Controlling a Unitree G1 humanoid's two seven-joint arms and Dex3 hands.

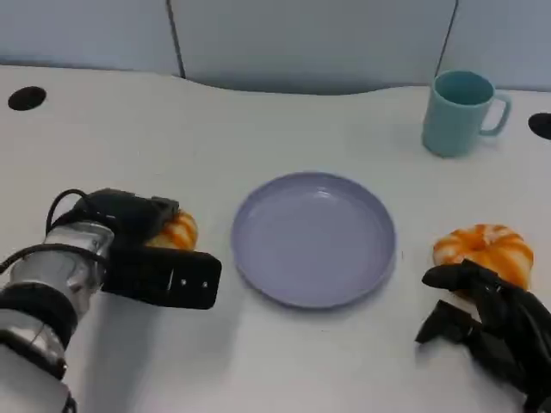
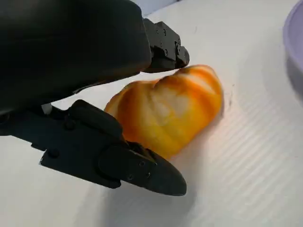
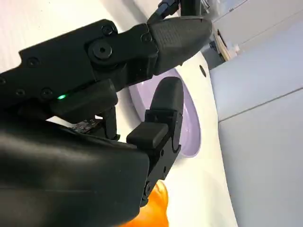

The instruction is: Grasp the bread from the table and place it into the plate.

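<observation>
An orange-striped bread (image 1: 178, 231) lies on the white table left of the lilac plate (image 1: 314, 237). My left hand (image 1: 138, 249) reaches around it. In the left wrist view the bread (image 2: 175, 109) sits between the black fingers (image 2: 137, 165), which are spread wide around it while it rests on the table. A second orange bread (image 1: 484, 249) lies right of the plate. Just in front of it, my right hand (image 1: 491, 323) holds nothing, its fingers apart. The right wrist view shows that hand (image 3: 142, 61) with the plate (image 3: 189, 123) beyond it and a bit of bread (image 3: 158, 208).
A teal mug (image 1: 461, 112) stands at the back right. Dark round holes (image 1: 26, 97) mark the table's far corners. A grey partition wall runs along the back edge.
</observation>
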